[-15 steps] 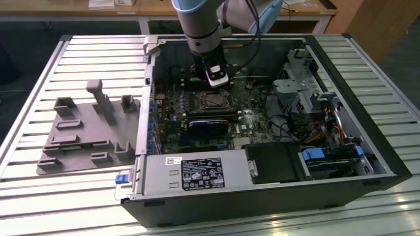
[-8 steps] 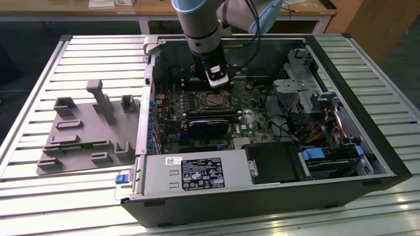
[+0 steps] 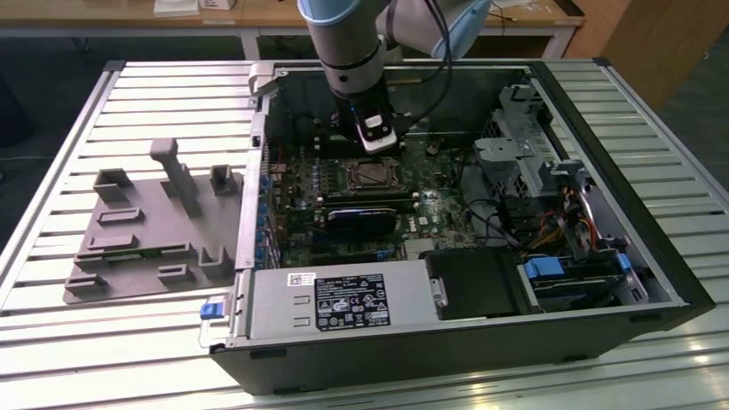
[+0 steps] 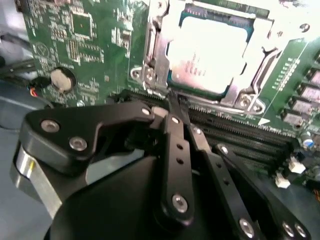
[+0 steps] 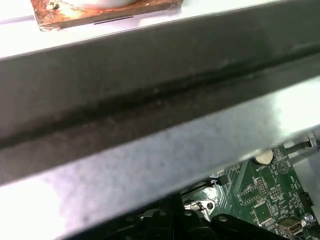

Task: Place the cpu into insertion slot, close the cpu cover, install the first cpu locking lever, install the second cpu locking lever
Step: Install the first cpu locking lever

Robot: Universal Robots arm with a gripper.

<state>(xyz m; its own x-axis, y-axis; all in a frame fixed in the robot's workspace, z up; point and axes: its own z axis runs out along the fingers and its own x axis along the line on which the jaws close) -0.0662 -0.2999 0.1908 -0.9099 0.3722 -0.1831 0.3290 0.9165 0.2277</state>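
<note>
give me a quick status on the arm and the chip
End effector shut, empty, tips at the socket's edge. Chip seated in the socket, cover down over it. Nothing in the way.

Slatted metal surface (image 3: 125,102) across the exterior view, glare at lower left. Wooden desk (image 3: 137,17) with white legs along the top edge, papers (image 3: 177,7) on it. Dark floor (image 3: 46,68) at upper left. Wood panel (image 3: 650,38) at upper right.
</note>
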